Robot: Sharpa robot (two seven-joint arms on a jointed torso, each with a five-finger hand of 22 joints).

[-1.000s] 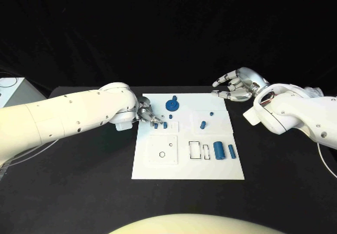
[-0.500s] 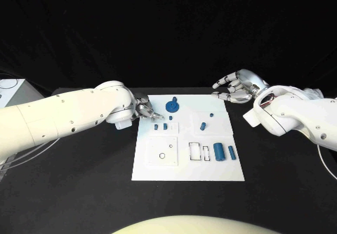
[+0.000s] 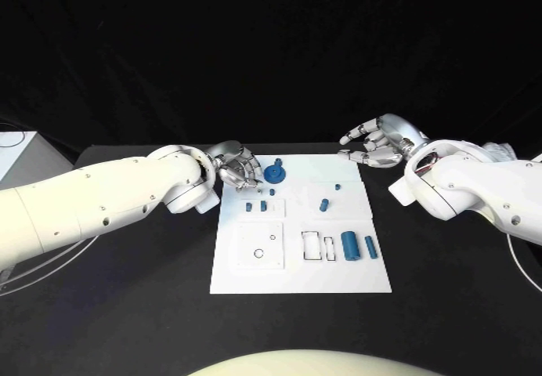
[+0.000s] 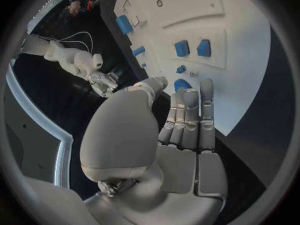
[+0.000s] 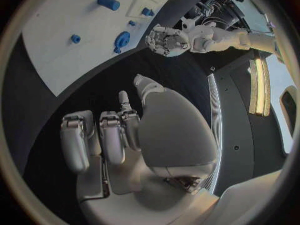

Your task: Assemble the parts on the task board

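The white task board [image 3: 339, 274] lies in the middle of the black table. A blue gear-like part [image 3: 276, 171] stands near its far left corner. Two small blue parts [image 3: 256, 207] stand side by side in a raised plate, and another blue part [image 3: 324, 204] lies to their right. Two blue cylinders [image 3: 359, 244] lie at the right side. My left hand [image 3: 237, 168] hovers over the board's far left edge beside the gear, fingers extended, holding nothing [image 4: 187, 125]. My right hand [image 3: 378, 141] hangs past the far right corner, fingers apart and empty [image 5: 112, 135].
A grey-white box [image 3: 25, 157] stands at the table's left edge. Rectangular slots [image 3: 319, 244] and a small round hole [image 3: 260, 253] are cut in the near half of the board. Black tabletop [image 3: 135, 313] surrounds the board on all sides.
My left hand has drawn back from the two small blue parts toward the board's far left corner and its fingers have spread. The right hand has barely moved.
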